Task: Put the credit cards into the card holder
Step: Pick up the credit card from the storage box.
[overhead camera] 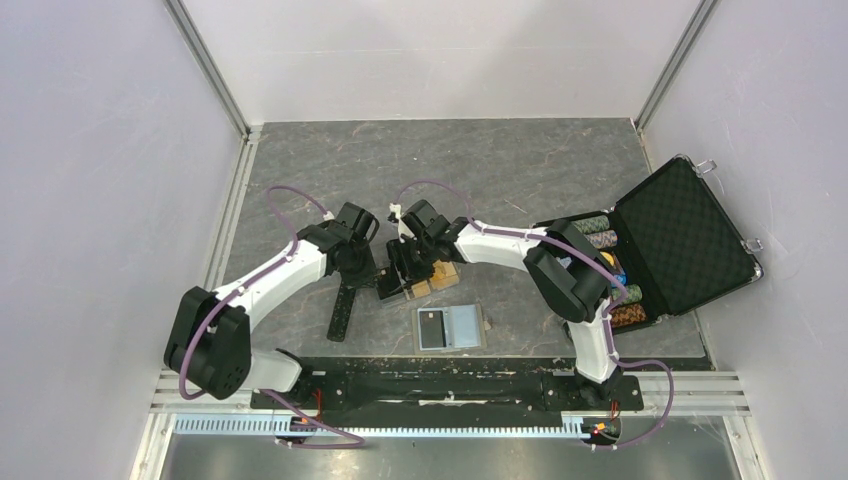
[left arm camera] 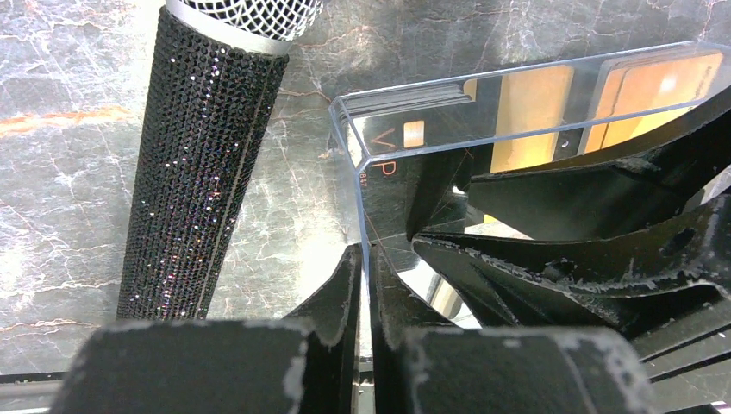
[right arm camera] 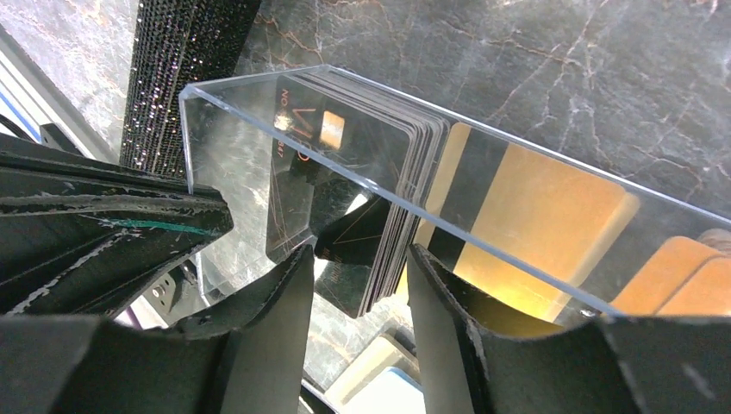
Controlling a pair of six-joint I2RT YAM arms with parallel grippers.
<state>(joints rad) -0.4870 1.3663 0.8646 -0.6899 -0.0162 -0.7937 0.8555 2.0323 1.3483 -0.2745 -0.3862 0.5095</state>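
The table [left arm camera: 60,95] looks like polished grey marble, faintly shiny. The box [right arm camera: 250,112] is clear glossy plastic; the black cards [right arm camera: 345,181] inside are slick, the gold cards [right arm camera: 543,216] duller. The microphone [left arm camera: 203,164] grip glitters with tiny black studs under a metal mesh head. At three o'clock the case [overhead camera: 685,235] shows dimpled black lining and bright metal edging.

Tabletop [overhead camera: 450,160]: dark grey, pale marbled veins. Microphone handle [left arm camera: 203,164]: black, glitter-studded; microphone head [left arm camera: 246,13] silver mesh. Inside clear box [right arm camera: 284,95]: black cards [right arm camera: 345,198], orange-gold cards [right arm camera: 534,216]. Near, card holder [overhead camera: 466,328]: pale blue inside. Right, chip case [overhead camera: 690,235]: black.
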